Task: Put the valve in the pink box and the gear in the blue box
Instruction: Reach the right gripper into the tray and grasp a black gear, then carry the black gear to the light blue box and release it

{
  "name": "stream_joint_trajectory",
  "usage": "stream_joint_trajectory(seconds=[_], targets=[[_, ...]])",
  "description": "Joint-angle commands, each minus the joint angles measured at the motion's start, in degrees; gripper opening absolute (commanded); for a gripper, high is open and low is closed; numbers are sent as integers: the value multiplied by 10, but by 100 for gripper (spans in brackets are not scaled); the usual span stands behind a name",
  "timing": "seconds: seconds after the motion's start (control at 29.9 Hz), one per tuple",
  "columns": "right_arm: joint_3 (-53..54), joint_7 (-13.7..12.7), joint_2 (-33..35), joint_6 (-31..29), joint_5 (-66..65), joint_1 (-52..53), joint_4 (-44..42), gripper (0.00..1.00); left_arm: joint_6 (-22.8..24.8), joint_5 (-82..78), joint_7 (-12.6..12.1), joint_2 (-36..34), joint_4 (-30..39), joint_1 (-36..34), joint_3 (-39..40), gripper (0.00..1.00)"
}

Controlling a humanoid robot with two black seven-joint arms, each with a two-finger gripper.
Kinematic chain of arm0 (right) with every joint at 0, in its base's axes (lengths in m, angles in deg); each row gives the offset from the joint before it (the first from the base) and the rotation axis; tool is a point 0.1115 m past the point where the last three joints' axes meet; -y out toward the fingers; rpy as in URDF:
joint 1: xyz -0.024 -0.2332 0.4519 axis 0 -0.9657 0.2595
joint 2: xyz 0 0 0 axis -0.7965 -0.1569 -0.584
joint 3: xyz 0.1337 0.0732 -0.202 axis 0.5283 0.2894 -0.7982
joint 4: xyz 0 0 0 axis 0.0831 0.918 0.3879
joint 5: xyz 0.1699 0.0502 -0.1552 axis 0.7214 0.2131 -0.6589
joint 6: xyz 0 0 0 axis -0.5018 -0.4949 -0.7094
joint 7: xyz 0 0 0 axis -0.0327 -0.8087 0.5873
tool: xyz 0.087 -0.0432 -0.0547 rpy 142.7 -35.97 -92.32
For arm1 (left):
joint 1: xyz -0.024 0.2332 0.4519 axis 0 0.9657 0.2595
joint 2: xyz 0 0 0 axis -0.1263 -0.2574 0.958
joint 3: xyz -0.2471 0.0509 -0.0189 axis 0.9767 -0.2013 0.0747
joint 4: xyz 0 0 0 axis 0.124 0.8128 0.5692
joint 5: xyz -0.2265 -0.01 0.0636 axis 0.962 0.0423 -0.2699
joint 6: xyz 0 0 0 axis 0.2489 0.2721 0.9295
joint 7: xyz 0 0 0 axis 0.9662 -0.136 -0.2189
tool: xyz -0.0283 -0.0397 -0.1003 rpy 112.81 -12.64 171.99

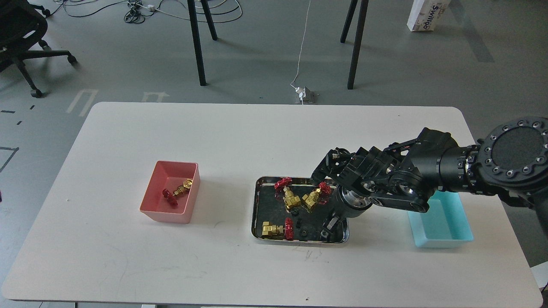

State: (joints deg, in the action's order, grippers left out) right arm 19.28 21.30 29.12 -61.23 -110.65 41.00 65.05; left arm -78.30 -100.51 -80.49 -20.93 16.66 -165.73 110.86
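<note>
Three brass valves with red handwheels lie in a shiny steel tray [258, 201]: two at the back [292, 200] [314, 198] and one at the front left [276, 229]. A fourth valve [179, 191] lies in the pink box [147, 194]. Tiny black gears [299, 222] [303, 233] sit on the tray's dark floor. My right gripper [327, 229] points down into the tray's front right corner, just right of the gears; its dark fingers cannot be told apart. The blue box [443, 226] stands right of the tray, partly behind my right arm. My left gripper is out of view.
The white table [239, 141] holds the pink box at the left, the tray in the middle and the blue box at the right. My right arm [428, 171] stretches over the table's right side. Table legs, cables and an office chair stand on the floor beyond.
</note>
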Motion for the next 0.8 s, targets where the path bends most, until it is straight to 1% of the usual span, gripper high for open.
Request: stream_joint_trajectory(seconds=[0.0, 0.17, 0.27, 0.33, 0.4, 0.47, 0.67, 0.77], targets=[[1, -1, 0, 0, 1, 0, -7, 11, 0, 0, 0, -1, 0, -2, 0, 94], [10, -1, 0, 1, 4, 19, -7, 9, 0, 0, 0, -5, -4, -2, 0, 94], [25, -1, 0, -1, 50, 60, 3, 9, 0, -1, 0, -4, -12, -2, -1, 94], [25, -1, 0, -1, 83, 89, 19, 9, 1, -1, 0, -3, -12, -2, -1, 94], [25, -2, 6, -1, 97, 113, 55, 9, 1, -1, 0, -1, -13, -1, -3, 94], [27, -4, 54, -1, 98, 130, 88, 9, 1, -2, 0, 1, -18, 0, -3, 94], [26, -6, 265, -2, 95, 150, 183, 10, 1, -2, 0, 2, -20, 5, -3, 95], [25, -6, 358, -7, 87, 147, 223, 11, 1, -1, 1, -1, -20, 5, -3, 94]])
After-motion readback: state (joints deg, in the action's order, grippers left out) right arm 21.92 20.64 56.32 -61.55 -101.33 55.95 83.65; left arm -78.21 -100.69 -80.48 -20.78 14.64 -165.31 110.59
